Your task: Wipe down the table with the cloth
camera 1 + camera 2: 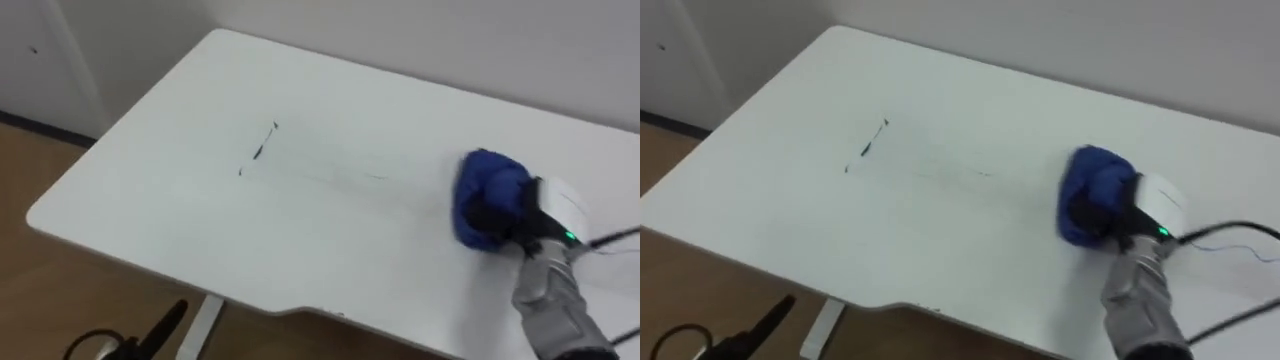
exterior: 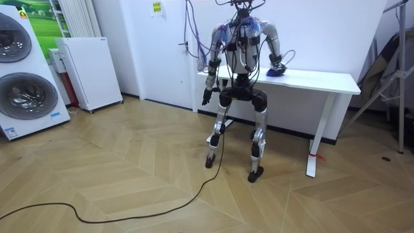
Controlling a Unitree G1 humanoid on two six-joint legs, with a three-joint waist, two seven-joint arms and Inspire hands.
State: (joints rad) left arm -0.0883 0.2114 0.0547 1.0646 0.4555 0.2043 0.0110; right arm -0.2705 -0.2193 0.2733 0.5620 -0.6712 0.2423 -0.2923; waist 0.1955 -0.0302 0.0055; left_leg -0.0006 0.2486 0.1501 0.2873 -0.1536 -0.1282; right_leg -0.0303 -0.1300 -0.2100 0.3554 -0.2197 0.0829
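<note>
One right robot hand (image 1: pixel 512 220) clenched on blue cloth (image 1: pixel 485 185), cloth on white table (image 1: pixel 200 210), dark marks (image 1: pixel 262 150) well apart

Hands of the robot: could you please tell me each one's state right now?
Right hand: closed on the blue cloth on the table.
Left hand: hanging at its side, open and empty.

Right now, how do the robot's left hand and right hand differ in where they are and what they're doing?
The right hand is up on the white table, while the left hand hangs beside the hip, off the table. The right hand's fingers are curled on a blue cloth; the left hand holds nothing. Both hands look dark.
</note>
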